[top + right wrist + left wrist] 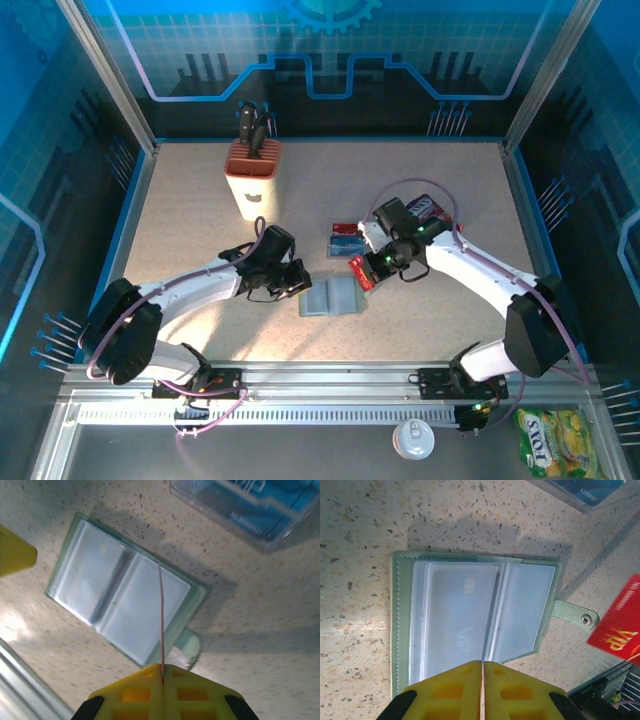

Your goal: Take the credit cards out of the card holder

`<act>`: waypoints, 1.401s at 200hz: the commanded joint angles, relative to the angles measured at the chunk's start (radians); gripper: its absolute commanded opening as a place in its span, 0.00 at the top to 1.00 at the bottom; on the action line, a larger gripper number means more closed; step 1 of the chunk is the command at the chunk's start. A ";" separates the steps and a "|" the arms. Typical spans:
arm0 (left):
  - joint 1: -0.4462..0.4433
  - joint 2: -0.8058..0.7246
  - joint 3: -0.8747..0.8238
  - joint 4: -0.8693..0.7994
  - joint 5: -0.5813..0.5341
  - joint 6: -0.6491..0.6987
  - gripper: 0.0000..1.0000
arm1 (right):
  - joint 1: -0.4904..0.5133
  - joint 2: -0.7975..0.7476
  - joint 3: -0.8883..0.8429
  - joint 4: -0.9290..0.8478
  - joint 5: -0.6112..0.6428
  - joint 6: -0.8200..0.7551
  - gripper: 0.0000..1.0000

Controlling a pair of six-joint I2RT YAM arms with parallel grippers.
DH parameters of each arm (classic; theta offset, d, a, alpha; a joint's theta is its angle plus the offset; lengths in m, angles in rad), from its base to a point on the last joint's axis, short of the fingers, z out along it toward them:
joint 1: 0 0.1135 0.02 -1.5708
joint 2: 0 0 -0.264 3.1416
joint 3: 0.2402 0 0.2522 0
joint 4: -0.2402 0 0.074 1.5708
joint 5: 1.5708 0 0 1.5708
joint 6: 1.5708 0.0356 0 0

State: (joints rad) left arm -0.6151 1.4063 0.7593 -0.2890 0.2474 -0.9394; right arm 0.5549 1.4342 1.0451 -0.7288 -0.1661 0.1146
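From above, the card holder [333,297] is lying open mid-table, its long axis running left-right. At the left wrist, its pale-green cover and clear sleeves are facing up, snap tab pointing right. The left gripper [482,672] is hovering slightly open over its edge. At the right wrist, the right gripper [162,675] is pinching a red card [161,615] edge-on above it.

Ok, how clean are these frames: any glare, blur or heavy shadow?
Top view: sharp, with a glare patch on the table at its near left. Left wrist: holder crisp but shiny, red card slightly soft. Right wrist: soft throughout, with a dark shadow beside the holder.
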 commanded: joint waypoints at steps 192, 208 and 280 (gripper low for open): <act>0.043 0.055 0.100 -0.094 -0.016 0.044 0.86 | -0.110 0.555 0.894 -0.514 0.091 -0.890 1.00; 0.042 0.049 0.094 -0.071 -0.018 0.036 0.82 | -0.109 0.612 0.963 -0.536 0.076 -0.900 1.00; 0.053 0.053 0.109 -0.072 -0.027 0.042 0.80 | -0.104 0.771 1.113 -0.589 0.071 -0.953 1.00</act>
State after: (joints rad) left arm -0.5728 1.4525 0.8444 -0.3454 0.2314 -0.9131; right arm 0.4545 2.1567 2.0953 -1.2499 -0.0704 -0.7967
